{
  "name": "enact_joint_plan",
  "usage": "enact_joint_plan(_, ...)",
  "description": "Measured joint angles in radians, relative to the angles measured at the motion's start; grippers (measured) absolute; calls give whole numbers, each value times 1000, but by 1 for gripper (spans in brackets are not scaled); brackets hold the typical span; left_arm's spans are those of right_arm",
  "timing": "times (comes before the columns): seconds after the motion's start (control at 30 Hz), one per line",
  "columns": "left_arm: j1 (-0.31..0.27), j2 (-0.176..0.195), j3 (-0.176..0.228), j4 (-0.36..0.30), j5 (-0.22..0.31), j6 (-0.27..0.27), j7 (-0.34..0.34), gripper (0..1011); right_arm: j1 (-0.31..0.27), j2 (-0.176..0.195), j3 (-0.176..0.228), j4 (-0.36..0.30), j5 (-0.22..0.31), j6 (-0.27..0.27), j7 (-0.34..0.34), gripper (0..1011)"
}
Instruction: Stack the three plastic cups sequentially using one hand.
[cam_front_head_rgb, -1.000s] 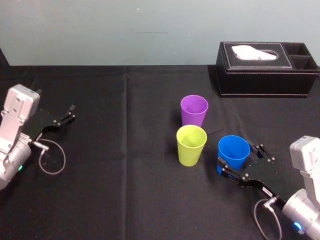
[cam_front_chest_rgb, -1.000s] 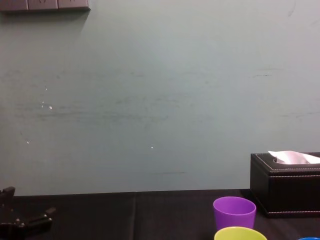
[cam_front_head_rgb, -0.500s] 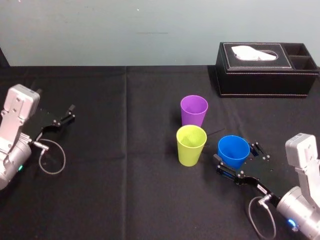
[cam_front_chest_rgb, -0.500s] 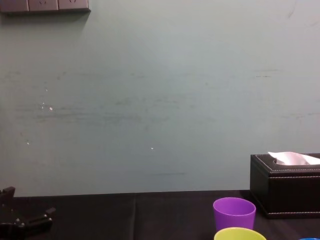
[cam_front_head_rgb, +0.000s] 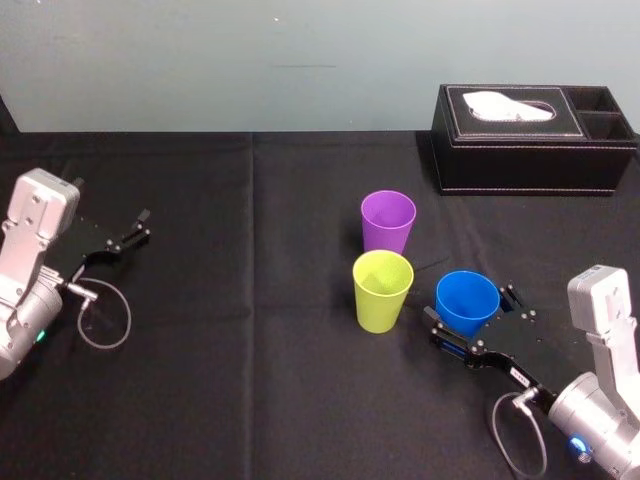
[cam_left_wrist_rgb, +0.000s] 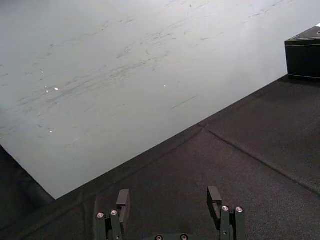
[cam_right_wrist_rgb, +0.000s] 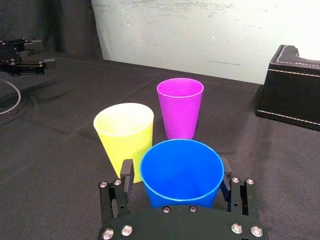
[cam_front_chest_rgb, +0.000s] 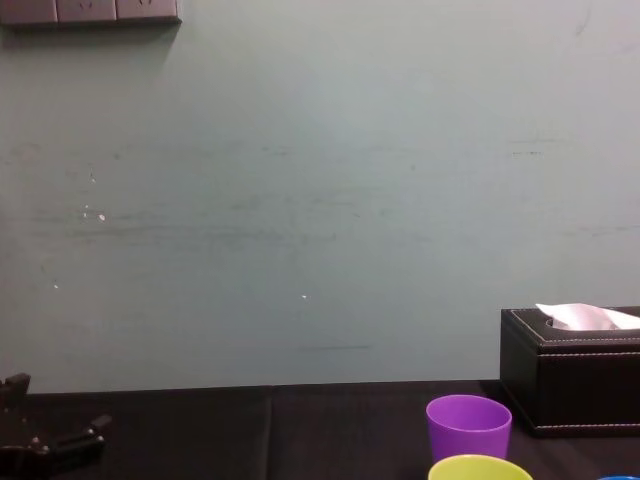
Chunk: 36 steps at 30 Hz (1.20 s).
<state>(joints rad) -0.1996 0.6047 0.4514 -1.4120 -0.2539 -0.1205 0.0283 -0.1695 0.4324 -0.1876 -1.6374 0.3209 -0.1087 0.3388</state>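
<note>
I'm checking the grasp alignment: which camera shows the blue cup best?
Right wrist view: the blue cup stands close, rim and wall plain, between the open fingers of the right gripper. The head view shows it smaller, from above. The chest view catches a sliver of its rim.

The right arm (cam_front_head_rgb: 602, 318) is reaching forward from the lower right, wrist tilting low; the right tool (cam_front_head_rgb: 470, 306) is holding its fingers (cam_right_wrist_rgb: 126, 176) spread wide; the left arm (cam_front_head_rgb: 36, 226) is resting at the far left; the left tool (cam_front_head_rgb: 134, 229) is pointing inward, fingers parted.
</note>
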Motion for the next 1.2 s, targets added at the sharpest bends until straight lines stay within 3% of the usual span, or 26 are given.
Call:
enact_joint_plan(0.17,0,0,0,0,0,0,0,1011,0,2,0,-1,0,-1,-1,969)
enact_joint_plan(0.47,0,0,0,0,0,0,0,1011,-1,3,-1,-2,1,-2,-1,785)
enact_joint_plan(0.9,0,0,0,0,0,0,0,1012,-2,4,14,-20,3,8,-1,744)
enact_joint_plan(1.2,0,0,0,0,0,0,0,1011,23,29,45,-71,20,84,10,744)
